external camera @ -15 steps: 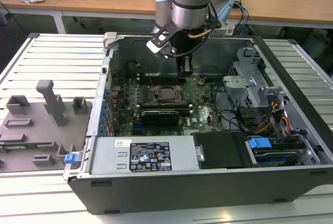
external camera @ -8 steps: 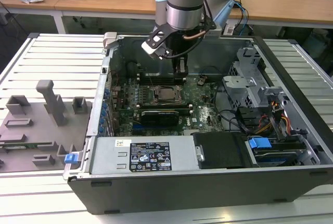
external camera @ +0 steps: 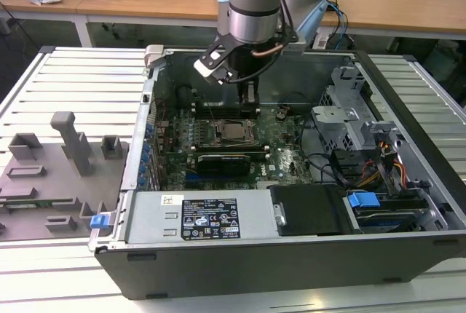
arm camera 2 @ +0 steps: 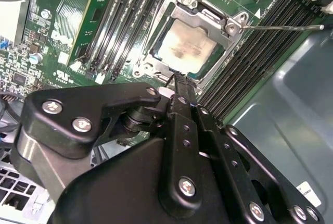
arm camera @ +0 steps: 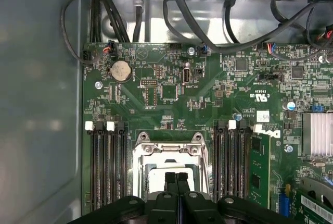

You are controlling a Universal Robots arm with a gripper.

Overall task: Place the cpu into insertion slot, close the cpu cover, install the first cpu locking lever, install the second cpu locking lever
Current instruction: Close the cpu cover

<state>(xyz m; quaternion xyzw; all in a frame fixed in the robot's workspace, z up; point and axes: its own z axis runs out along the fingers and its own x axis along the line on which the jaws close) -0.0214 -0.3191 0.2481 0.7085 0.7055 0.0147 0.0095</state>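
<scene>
Fingers (arm camera: 170, 182), pressed together on nothing, hang just over the edge of the slot (arm camera: 169, 150), where the cpu (arm camera 2: 190, 47) sits under what seems a lowered cover (arm camera 2: 164, 28), likely poised as one blunt tip for the lever (arm camera 2: 283, 26) jutting free alongside.

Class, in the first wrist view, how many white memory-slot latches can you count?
4. Two white latches sit on one side of the insertion slot, two on the other side. The slots' opposite ends lie behind the gripper, so more may be hidden.
</scene>
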